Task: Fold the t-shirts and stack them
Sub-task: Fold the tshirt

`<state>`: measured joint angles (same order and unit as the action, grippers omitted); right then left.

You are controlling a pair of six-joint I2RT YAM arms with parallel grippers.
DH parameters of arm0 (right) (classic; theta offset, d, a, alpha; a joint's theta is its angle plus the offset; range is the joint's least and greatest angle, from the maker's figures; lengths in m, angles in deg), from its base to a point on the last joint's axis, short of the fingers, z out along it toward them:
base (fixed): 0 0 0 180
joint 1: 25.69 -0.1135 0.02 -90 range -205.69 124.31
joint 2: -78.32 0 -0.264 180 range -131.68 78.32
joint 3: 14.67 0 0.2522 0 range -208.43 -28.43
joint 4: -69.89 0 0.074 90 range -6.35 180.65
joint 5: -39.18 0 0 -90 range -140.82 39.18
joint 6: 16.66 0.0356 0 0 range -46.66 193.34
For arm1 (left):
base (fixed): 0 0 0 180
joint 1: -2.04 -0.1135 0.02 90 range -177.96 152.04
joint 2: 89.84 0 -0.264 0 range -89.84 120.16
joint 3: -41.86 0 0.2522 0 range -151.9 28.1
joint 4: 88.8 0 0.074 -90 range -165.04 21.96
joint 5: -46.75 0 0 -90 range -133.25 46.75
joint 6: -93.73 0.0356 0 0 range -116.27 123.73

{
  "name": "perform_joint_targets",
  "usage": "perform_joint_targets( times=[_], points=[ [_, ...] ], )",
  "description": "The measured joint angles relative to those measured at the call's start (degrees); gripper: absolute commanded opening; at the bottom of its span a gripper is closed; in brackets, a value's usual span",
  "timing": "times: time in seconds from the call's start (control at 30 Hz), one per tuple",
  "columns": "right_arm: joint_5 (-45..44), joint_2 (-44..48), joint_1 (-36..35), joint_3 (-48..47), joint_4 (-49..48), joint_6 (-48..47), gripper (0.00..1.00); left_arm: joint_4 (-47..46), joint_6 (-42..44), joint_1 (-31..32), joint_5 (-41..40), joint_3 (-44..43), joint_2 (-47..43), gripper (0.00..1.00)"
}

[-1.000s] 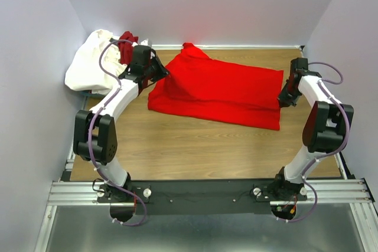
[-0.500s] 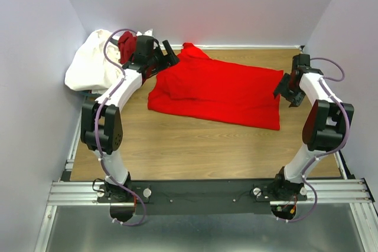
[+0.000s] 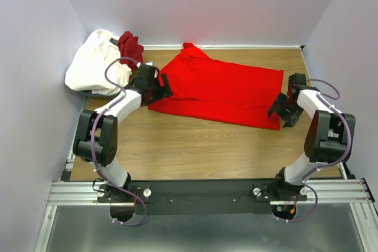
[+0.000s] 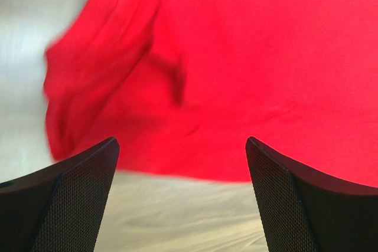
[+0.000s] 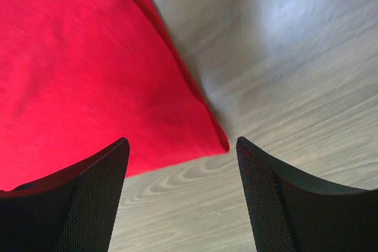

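Two pincers, both spread wide and empty. Nearest, the arm bases sat on the aluminium rail (image 3: 207,190), then came a strip of bare wood-grain desk (image 3: 195,146). The left pincer (image 3: 163,91) hung at the near-left corner of the red t-shirt (image 3: 224,90) and the right pincer (image 3: 280,117) at its near-right corner. Both wrist views showed only cloth and desk between the jaws, nothing pinched. My read: they sat at opposite near corners so that edge could be picked up on both sides at once and carried over for a fold. The red t-shirt lay mid-desk as a long, rough rectangle, slightly askew, mostly flat. Its fabric was matte and soft. There were creases and a layered edge at the left end, so it was probably doubled over there. The right corner was a clean point lying flat on the wood. A small peak of cloth stuck up at the far-left end, sleeve or collar, cannot tell. Farthest back, the white t-shirt (image 3: 91,66) was bunched in a heap at the far-left corner. The maroon t-shirt (image 3: 129,44) lay crumpled against it, touching. Neither looked folded, so I'd say the stack was not yet started.
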<state>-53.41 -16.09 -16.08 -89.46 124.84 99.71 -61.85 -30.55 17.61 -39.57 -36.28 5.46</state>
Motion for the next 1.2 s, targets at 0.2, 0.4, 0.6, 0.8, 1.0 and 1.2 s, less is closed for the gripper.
perform_joint_targets(
  times=[0.2, 0.4, 0.6, 0.8, 1.0, 1.2],
  points=[
    [1.92, 2.03, 0.00, 3.74, -0.63, 1.03, 0.74, 0.22, -0.26, 0.33, -3.02, 5.22, -0.59, 0.94],
    [2.03, 2.97, 0.07, 5.97, -1.68, 1.66, 0.65, -0.04, -0.24, 0.31, -5.84, 5.97, -1.14, 0.90],
    [1.97, 2.12, 0.37, 7.17, -2.67, 1.68, 0.60, -0.26, -0.22, 0.31, -7.08, 5.97, -0.94, 0.79],
    [1.92, 1.14, 1.22, 7.23, -3.37, 1.66, 0.52, -0.31, -0.26, 0.31, -7.93, 5.95, 0.61, 0.72],
    [1.97, 0.85, 2.05, 7.17, -3.48, 1.62, 0.45, -0.33, -0.44, 0.33, -8.41, 5.95, 2.34, 0.69],
    [2.05, 0.13, 2.45, 6.51, -3.48, 1.44, 0.36, -0.44, -0.74, 0.33, -9.16, 5.95, 3.61, 0.66]
  ],
)
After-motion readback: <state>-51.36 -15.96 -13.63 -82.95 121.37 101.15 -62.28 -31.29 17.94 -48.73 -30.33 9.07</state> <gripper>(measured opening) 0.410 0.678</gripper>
